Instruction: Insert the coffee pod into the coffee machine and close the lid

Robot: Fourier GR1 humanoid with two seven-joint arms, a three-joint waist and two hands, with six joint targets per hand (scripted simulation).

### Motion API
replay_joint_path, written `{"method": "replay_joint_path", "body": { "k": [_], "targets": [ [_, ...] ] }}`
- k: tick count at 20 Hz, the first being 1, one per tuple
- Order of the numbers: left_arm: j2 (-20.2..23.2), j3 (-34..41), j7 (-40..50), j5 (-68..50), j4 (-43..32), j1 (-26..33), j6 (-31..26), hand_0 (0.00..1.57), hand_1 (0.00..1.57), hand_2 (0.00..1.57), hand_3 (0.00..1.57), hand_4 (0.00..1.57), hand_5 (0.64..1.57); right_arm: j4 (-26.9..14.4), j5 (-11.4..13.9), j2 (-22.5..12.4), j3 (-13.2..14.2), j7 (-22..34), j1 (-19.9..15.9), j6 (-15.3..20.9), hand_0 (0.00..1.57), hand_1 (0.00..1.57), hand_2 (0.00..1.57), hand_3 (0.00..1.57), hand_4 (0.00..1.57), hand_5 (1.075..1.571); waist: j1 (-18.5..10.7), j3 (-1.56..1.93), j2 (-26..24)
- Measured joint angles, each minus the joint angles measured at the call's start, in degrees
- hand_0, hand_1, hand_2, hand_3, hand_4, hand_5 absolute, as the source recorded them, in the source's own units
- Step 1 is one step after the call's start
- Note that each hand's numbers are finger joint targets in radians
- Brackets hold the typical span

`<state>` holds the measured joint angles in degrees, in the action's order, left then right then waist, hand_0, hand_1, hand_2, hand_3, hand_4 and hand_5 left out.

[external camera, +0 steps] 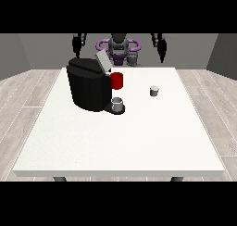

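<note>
pod [154, 91] upright on table [139, 137], right of machine [88, 84], apart from it. machine lid [102, 62] tilted open. cup [117, 104] under spout, red part [117, 80] at machine's side. both hands raised behind far edge, holding nothing; finger pose: cannot tell. hand at view's right [160, 47] nearer pod, pod lies toward camera from it, below; hand at view's left [77, 43] above machine.

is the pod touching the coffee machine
Apart. The front view shows bare white table between the pod and the coffee machine.
</note>
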<state>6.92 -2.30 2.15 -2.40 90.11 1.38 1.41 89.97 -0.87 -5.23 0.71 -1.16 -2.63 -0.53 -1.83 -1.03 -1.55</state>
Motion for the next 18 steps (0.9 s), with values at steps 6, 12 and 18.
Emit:
{"method": "replay_joint_path", "body": {
  "k": [6, 12, 18],
  "targets": [
    [6.78, 0.6, -4.89, 3.79, -1.38, -2.99, -4.5, 0.0, 0.0, 0.0, 0.0, 0.0, 1.571, -0.99, 0.13, -0.05, -0.3, 0.04, 0.49, -0.75, 0.0, 0.0, 0.0, 0.0, 0.0, 1.571, 2.62, 0.79, 1.6],
    [16.53, 2.43, -6.91, 9.2, -6.13, -9.29, -8.81, 0.0, 0.0, 0.0, 0.0, 0.0, 1.571, -0.73, 7.64, 1.39, -1.65, -1.65, -1.54, 6.5, 0.0, 0.0, 0.0, 0.0, 0.0, 1.571, 6.92, 0.96, 6.76],
    [21.98, 4.41, -6.25, 12.65, -15.09, -16.59, -11.78, 0.0, 0.0, 0.0, 0.0, 0.0, 1.571, 1.24, 11.04, 2.37, -4.09, -0.04, -4.18, 8.4, 0.0, 0.0, 0.0, 0.0, 0.0, 1.571, 10.96, 0.99, 10.43]
  ]
}}
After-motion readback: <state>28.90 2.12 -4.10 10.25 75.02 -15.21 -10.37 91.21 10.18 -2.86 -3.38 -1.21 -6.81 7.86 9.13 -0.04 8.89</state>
